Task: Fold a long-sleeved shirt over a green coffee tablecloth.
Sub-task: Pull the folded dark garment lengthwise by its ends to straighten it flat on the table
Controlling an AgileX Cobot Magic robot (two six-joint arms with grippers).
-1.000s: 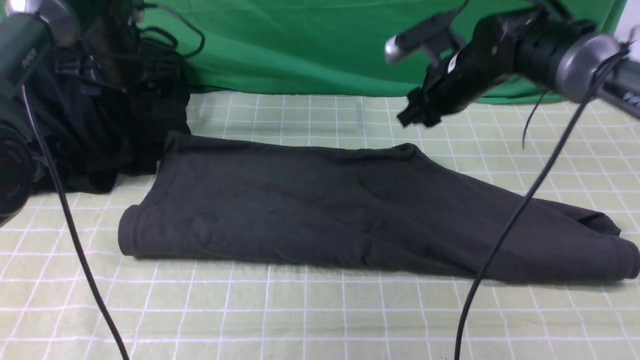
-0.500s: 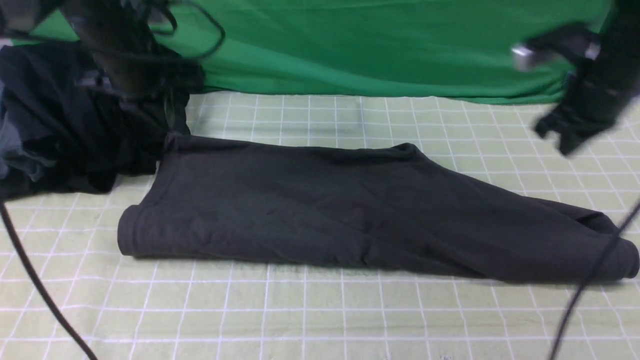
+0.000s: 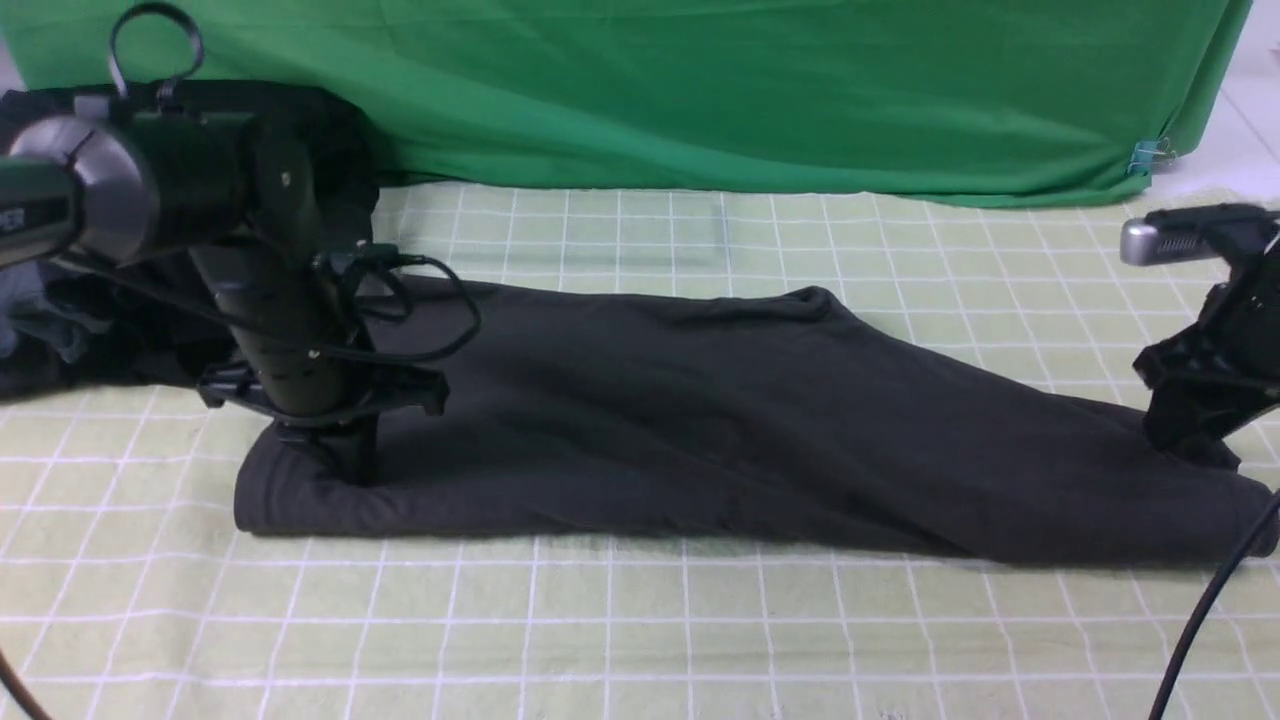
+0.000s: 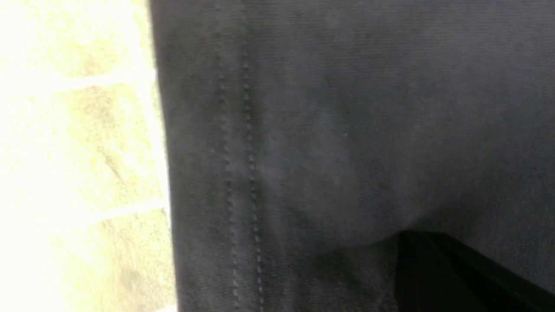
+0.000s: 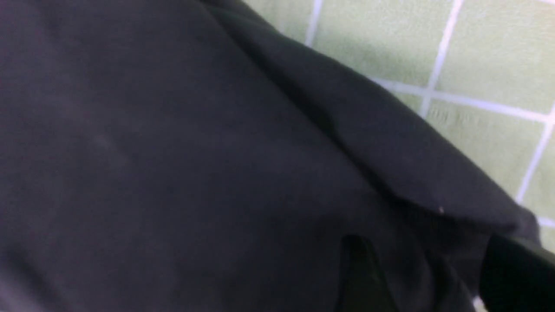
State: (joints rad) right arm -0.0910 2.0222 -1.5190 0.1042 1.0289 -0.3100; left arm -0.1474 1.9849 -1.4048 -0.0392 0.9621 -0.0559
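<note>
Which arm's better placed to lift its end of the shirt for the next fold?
Left, probably. The left gripper is shut, seemingly pinching the long-sleeved shirt at its end; the right gripper sits open over the other end.

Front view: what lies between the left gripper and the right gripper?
Only the shirt: it stretches unbroken across the tablecloth from the left gripper at one end to the right gripper at the other, clearest in the front view.

front view low, facing forward over tablecloth (image 3: 640, 620); wrist views very close on shirt (image 4: 347, 130) ends, front also shows.
</note>
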